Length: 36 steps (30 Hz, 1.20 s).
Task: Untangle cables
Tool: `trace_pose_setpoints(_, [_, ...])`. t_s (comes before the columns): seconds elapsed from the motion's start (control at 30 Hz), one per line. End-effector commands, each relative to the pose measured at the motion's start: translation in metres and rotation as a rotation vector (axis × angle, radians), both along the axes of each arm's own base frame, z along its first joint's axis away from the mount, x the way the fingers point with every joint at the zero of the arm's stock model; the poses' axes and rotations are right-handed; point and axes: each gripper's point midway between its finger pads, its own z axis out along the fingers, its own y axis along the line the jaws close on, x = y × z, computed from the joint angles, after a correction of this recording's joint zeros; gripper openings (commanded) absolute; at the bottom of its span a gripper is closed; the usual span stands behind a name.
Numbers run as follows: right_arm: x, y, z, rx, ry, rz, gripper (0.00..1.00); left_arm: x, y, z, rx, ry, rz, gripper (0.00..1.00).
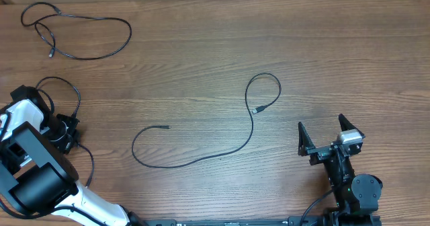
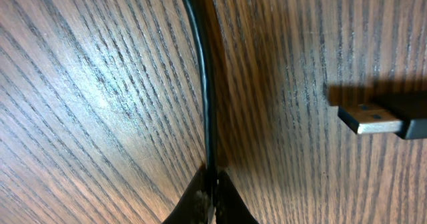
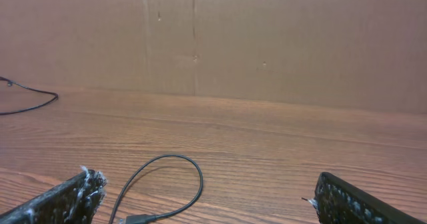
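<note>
Left fingers (image 2: 193, 211) are clenched on a thin black cord, the gripped cable (image 2: 203, 84), at the bench's (image 1: 201, 44) left edge. The cord runs straight out from the fingertips, then bends slightly. A USB plug (image 2: 373, 117) lies just beside it, not touching, its metal end pointing across at the cord. Right fingers (image 3: 67, 201) are spread wide and hold nothing. The middle cable (image 1: 215, 155) stretches left to right mid-bench and curls into a loop at its right end. A third cable (image 1: 94, 58) lies loosely looped at the far-left corner.
</note>
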Motion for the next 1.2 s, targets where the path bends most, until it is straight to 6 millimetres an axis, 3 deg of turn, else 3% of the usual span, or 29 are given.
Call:
trace_pose_setpoints(0.0, [0.0, 0.0, -0.002, -0.002, -0.003, -0.004, 1.0, 0.001, -0.007, -0.003, -0.047, -0.004, 0.009, 0.04])
trace_pose_setpoints(0.23, [0.0, 0.0, -0.002, -0.002, -0.003, -0.004, 1.0, 0.056, -0.003, 0.044, -0.105, -0.197, -0.06, 0.04])
trace_pose_setpoints(0.4, [0.0, 0.0, -0.002, -0.002, -0.003, -0.004, 1.0, 0.083, 0.012, 0.082, -0.039, -0.269, -0.111, 0.04])
trace_pose_setpoints(0.53, [0.0, 0.0, -0.002, -0.002, -0.003, -0.004, 1.0, 0.102, 0.019, 0.101, 0.009, -0.328, -0.165, 0.04])
trace_pose_setpoints(0.83, [0.0, 0.0, -0.002, -0.002, -0.003, -0.004, 1.0, 0.139, 0.013, 0.107, 0.18, -0.343, -0.508, 0.04])
trace_pose_setpoints(1.03, [0.0, 0.0, -0.002, -0.002, -0.003, -0.004, 1.0, 0.171, -0.015, 0.108, 0.232, -0.377, -0.733, 0.04])
trace_pose_setpoints(1.17, [0.0, 0.0, -0.002, -0.002, -0.003, -0.004, 1.0, 0.175, -0.021, 0.101, 0.272, -0.324, -0.773, 0.04])
